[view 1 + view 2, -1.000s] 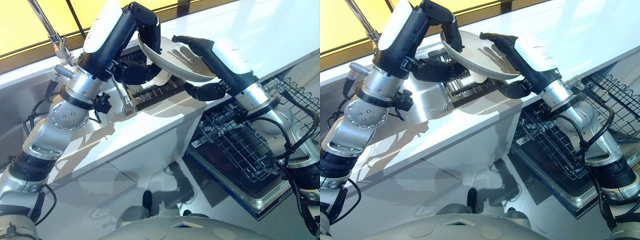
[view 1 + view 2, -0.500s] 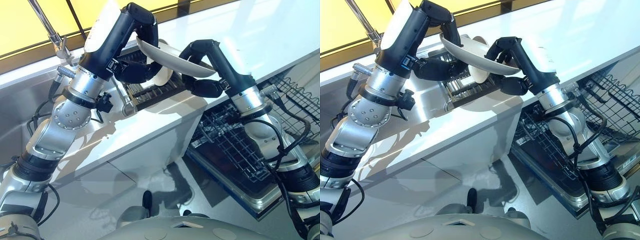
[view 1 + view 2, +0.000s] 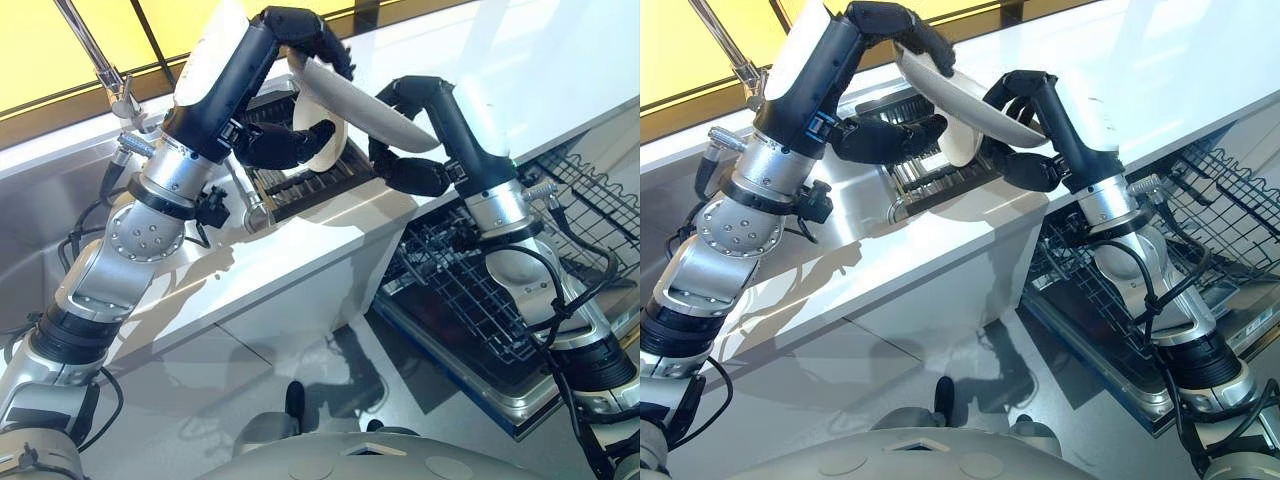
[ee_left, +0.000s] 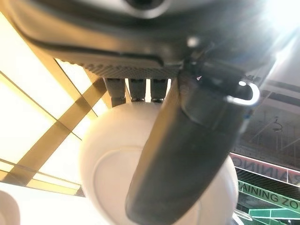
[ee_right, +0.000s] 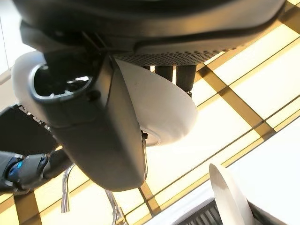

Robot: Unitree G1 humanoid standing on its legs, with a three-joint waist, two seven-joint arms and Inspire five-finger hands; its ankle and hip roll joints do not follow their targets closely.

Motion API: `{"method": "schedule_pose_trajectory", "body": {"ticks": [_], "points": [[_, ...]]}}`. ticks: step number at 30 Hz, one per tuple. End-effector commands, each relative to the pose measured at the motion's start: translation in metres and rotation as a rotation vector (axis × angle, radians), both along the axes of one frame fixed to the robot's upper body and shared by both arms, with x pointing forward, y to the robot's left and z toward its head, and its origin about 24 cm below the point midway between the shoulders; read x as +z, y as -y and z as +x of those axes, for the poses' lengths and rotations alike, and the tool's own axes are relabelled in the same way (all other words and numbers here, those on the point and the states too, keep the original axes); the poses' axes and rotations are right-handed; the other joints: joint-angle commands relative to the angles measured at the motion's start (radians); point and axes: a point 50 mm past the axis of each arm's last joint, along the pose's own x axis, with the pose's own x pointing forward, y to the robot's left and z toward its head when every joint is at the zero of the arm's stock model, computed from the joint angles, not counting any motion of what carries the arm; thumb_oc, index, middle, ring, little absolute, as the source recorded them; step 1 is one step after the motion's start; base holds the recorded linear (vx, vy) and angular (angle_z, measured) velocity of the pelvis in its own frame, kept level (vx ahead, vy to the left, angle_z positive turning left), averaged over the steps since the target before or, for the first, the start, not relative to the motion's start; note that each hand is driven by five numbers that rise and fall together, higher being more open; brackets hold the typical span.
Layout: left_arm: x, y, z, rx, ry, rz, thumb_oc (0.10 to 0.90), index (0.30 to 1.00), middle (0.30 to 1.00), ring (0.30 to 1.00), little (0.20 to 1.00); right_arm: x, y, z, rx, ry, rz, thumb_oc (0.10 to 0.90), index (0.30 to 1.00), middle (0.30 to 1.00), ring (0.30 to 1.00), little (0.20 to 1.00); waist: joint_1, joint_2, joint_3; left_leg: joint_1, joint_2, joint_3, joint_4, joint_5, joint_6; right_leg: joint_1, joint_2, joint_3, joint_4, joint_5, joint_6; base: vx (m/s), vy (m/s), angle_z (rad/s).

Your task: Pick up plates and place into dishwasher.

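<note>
Round white plate (image 3: 360, 100): smooth, glossy ceramic look. White countertop (image 3: 500, 70): glossy. Steel sink (image 3: 40, 230): brushed metal. Dark dishwasher rack (image 3: 470, 290): wire.

Two white plates: one plate (image 3: 355, 98) held aloft, one second plate (image 3: 322, 135) standing in dish rack (image 3: 300, 185). Two hands. One dishwasher rack (image 3: 480, 300), right.

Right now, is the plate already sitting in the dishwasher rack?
No, the plate is held tilted above the counter by both the left hand and right hand.
</note>
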Motion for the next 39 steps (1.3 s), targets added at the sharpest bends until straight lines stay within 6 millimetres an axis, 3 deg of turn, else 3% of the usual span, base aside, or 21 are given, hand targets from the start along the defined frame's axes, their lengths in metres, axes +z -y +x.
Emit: {"method": "schedule_pose_trajectory", "body": {"ticks": [1,11,18,22,30,34,39], "points": [[0.017,-0.004,-0.004,-0.008,0.088,-0.070,0.800,0.900,0.900,0.900,0.900,0.038,0.006,-0.013,0.001,0.239,0.120,0.100,0.300,0.300,0.300,0.200,0.009,-0.006,-0.125,0.078,-0.057,0.069,0.001,-0.150,0.016,-0.132,-0.028,-0.024,0.057,0.098,0.079,0.00,0.000,0.00],[0.021,-0.029,0.001,0.154,0.118,-0.074,0.800,0.900,0.900,0.900,0.900,0.041,0.019,-0.016,-0.037,0.272,0.150,0.100,0.300,0.300,0.300,0.200,0.011,-0.004,-0.124,0.080,-0.061,0.068,0.001,-0.146,0.020,-0.147,-0.038,-0.012,0.080,0.097,0.089,0.01,0.011,0.00],[0.024,-0.069,0.003,0.328,0.134,-0.148,0.800,0.900,0.900,0.900,0.900,0.042,0.054,-0.018,-0.204,0.338,0.228,0.100,0.300,0.300,0.300,0.200,0.015,-0.005,-0.126,0.080,-0.065,0.056,0.003,-0.146,0.022,-0.147,-0.036,-0.002,0.075,0.100,0.086,0.00,0.000,0.00],[0.012,-0.108,-0.002,0.489,0.104,-0.165,0.800,0.900,0.900,0.900,0.900,0.033,0.103,-0.029,-0.427,0.361,0.293,0.100,0.300,0.300,0.300,0.200,0.006,-0.004,-0.130,0.080,-0.062,0.061,0.003,-0.148,0.024,-0.148,-0.034,0.009,0.076,0.098,0.085,0.01,0.003,-0.06],[-0.013,-0.149,-0.012,0.655,0.030,-0.132,0.800,0.900,0.900,0.900,0.900,-0.009,0.159,-0.048,-0.731,0.225,0.321,0.100,0.300,0.300,0.300,0.200,-0.028,-0.002,-0.131,0.081,-0.056,0.076,0.001,-0.146,0.030,-0.161,-0.028,0.039,0.089,0.097,0.084,0.00,0.001,-0.12],[-0.020,-0.158,-0.015,0.693,-0.010,-0.122,0.800,0.900,0.900,0.900,0.900,-0.037,0.168,-0.050,-0.778,0.067,0.295,0.100,0.300,0.300,0.300,0.200,-0.041,-0.001,-0.126,0.081,-0.054,0.083,0.001,-0.145,0.033,-0.165,-0.024,0.054,0.095,0.095,0.082,0.00,0.000,-0.13],[-0.024,-0.161,-0.015,0.713,-0.032,-0.133,0.800,0.900,0.900,0.900,0.900,-0.073,0.164,-0.043,-0.761,-0.185,0.265,0.100,0.300,0.300,0.300,0.200,-0.048,-0.003,-0.118,0.081,-0.049,0.084,0.001,-0.144,0.036,-0.169,-0.017,0.065,0.105,0.090,0.077,-0.01,-0.003,-0.05]]}}
